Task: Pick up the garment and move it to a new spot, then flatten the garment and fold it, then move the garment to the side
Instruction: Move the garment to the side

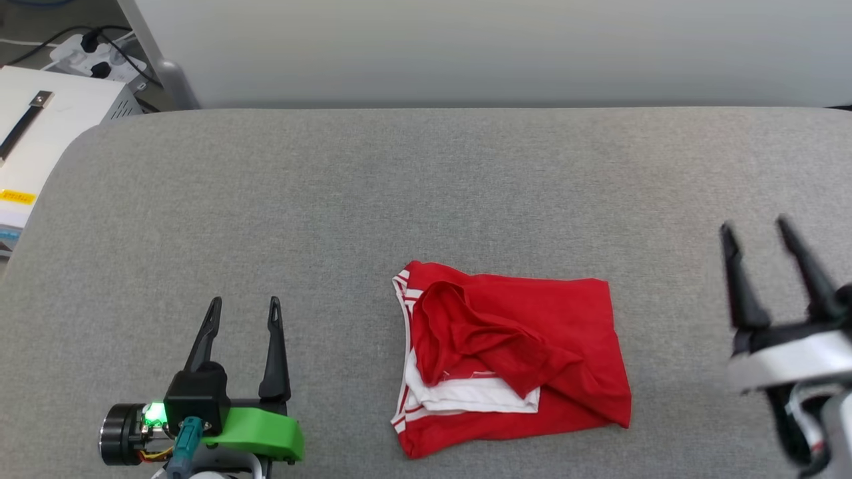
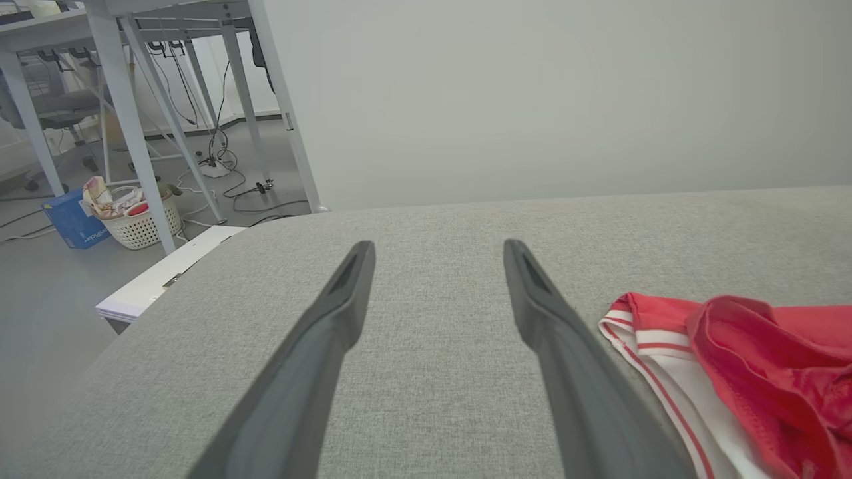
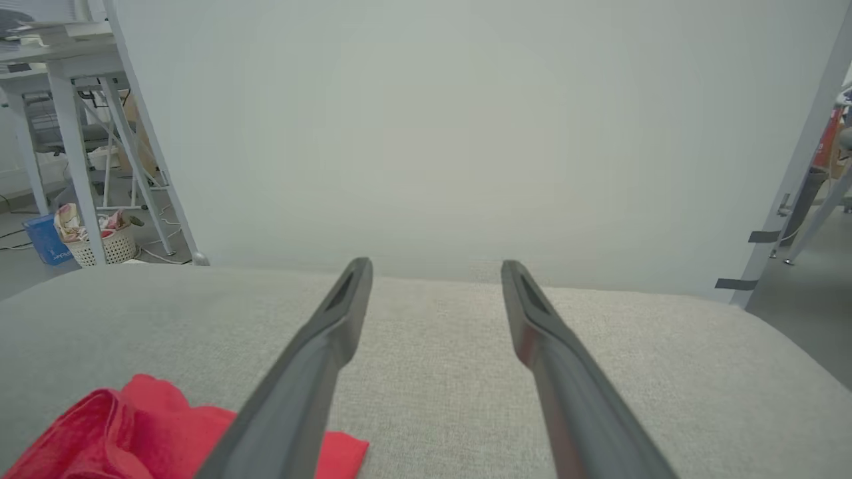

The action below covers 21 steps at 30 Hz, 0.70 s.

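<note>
Left end effector [image 1: 244, 303] and right end effector [image 1: 755, 226] agape — garment [image 1: 532, 346] between; label [image 1: 16, 197] illegible

Grey fabric surface [image 1: 426, 186] — white basket [image 2: 143, 226], blue box [image 2: 72, 225] beyond

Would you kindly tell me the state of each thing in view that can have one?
garment: rumpled and loosely doubled over, lying free on the grey surface.
left gripper: open, empty, apart from the garment.
right gripper: open, empty, apart from the garment.
</note>
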### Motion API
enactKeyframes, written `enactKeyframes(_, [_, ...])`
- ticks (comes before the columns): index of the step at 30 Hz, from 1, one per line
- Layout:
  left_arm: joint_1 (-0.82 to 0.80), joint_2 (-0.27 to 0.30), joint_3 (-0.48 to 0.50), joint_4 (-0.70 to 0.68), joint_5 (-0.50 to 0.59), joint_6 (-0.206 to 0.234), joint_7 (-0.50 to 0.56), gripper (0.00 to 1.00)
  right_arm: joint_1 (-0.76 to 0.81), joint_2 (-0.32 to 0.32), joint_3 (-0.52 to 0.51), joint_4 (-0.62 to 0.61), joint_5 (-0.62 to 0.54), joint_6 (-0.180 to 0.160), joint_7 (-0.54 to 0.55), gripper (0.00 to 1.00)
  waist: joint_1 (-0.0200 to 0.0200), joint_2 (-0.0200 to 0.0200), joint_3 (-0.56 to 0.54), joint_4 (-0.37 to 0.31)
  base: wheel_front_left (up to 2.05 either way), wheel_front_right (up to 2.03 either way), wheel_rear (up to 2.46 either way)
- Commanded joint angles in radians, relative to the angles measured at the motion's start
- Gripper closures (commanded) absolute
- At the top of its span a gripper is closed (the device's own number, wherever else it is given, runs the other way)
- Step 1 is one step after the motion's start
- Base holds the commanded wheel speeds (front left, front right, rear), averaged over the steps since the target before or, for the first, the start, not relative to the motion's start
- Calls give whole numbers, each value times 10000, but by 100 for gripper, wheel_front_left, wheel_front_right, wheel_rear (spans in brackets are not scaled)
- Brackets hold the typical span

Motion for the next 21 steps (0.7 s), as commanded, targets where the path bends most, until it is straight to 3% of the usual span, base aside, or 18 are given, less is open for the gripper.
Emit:
enactKeyframes(1, [-56,-51,-24,-16,45,42,-59,0,-455,-216,-152,-209,-20,-9,62,0,0,0,109,110,0,0,0])
enactKeyframes(5, [-220,-83,-74,-18,24,73,-59,0,-1417,-992,-188,-581,433,-9,1025,0,0,0,274,223,0,0,0])
enactKeyframes(12, [-415,-121,-155,7,-9,71,-59,0,-2165,-2546,946,-500,2826,-9,5444,0,0,0,512,379,0,0,0])
enactKeyframes(16, [-574,-138,-198,19,-22,48,-59,0,-1976,-2945,1415,-338,4202,-9,7440,0,0,0,710,506,0,0,0])
enactKeyframes(21, [-805,-166,-283,58,-28,10,-59,0,-1559,-3042,1902,-138,5506,-9,9006,0,0,0,999,729,0,0,0])
